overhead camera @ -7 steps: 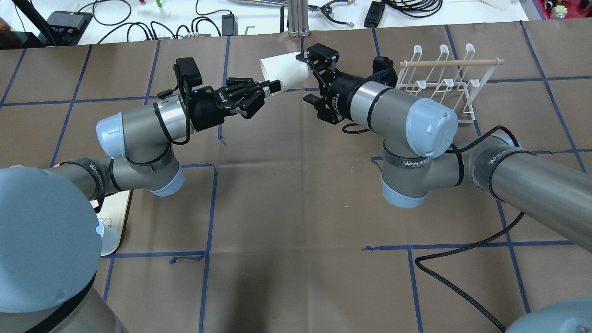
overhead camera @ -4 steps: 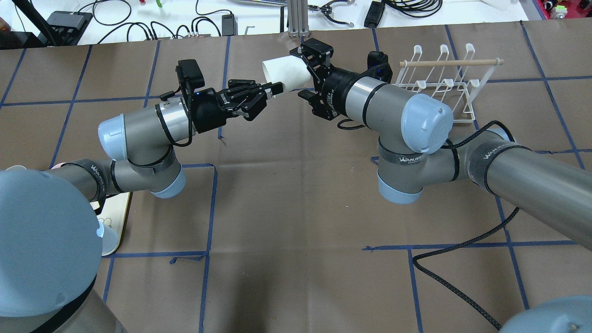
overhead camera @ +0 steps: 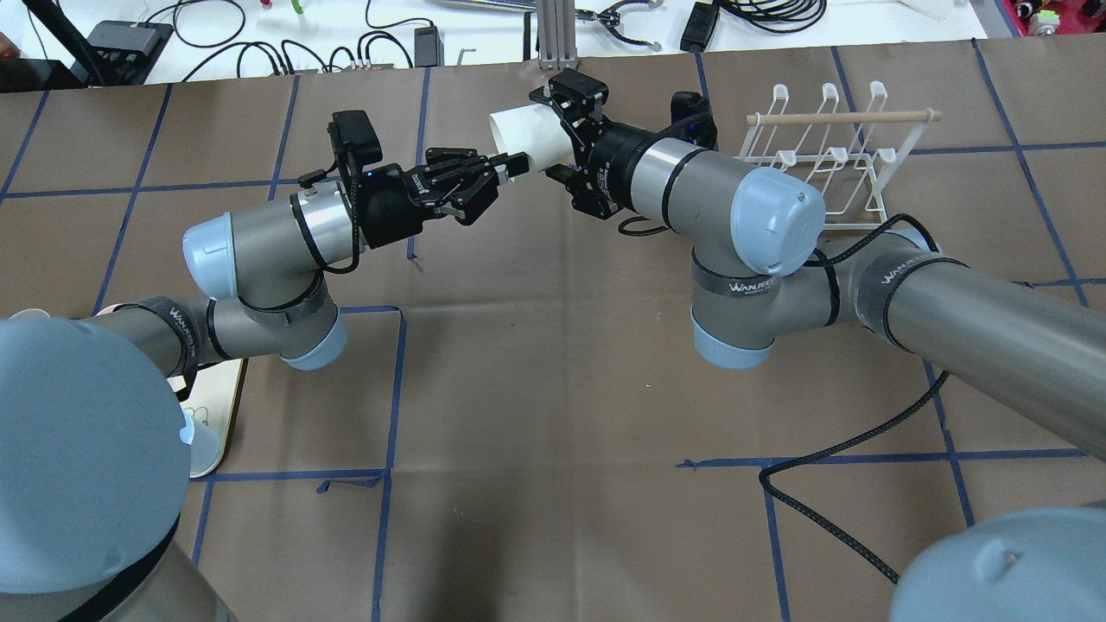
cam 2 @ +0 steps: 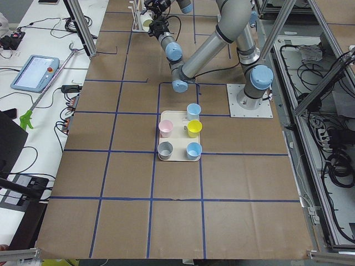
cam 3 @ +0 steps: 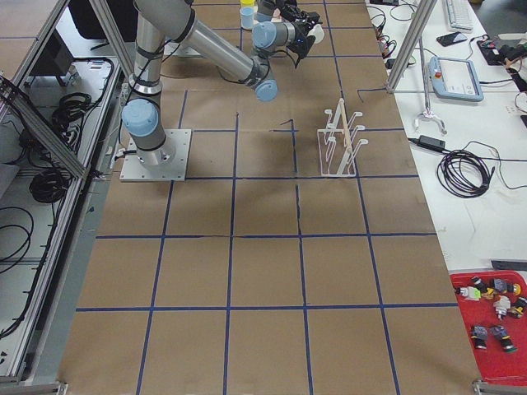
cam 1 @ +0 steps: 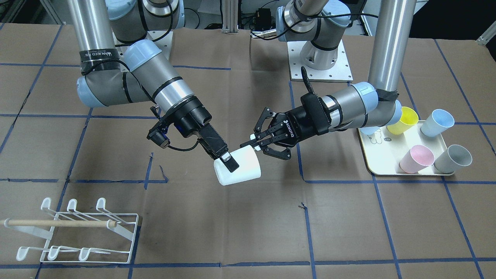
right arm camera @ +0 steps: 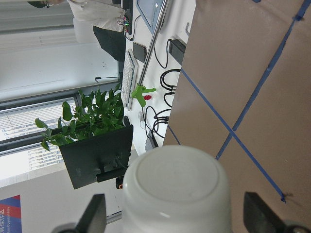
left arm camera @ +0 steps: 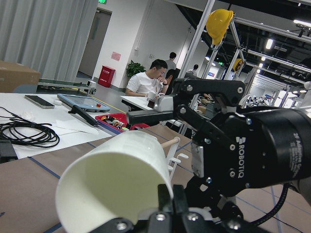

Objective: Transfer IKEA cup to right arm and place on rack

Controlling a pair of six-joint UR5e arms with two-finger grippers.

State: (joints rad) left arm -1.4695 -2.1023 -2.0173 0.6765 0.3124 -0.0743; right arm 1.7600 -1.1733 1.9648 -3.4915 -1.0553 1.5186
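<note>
Both pincers meet at the white cup (cam 1: pixel 237 167), held in the air above the middle of the desk (cam 1: pixel 240 232), toward its far edge from the robot. On the left arm, the pincer (cam 1: pixel 252 145) is clenched on the cup's rim — one finger inside the mouth, seen close in the left wrist view. On the right arm, the pincer (overhead camera: pixel 562 130) is spread wide around the cup's closed end; the right wrist view shows a black fingertip on each side of the base (right arm camera: pixel 176 187), apart from it.

From large to small: the desk is covered in brown paper with blue tape lines. A cream tray (cam 1: pixel 381 155) sits toward the desk's left end, with yellow, blue, pink and grey cups on it. The white wire rack (cam 1: pixel 77 230) — wooden dowel (cam 1: pixel 58 223) across it — stands right of the middle, toward the far edge, well apart from the cup.
</note>
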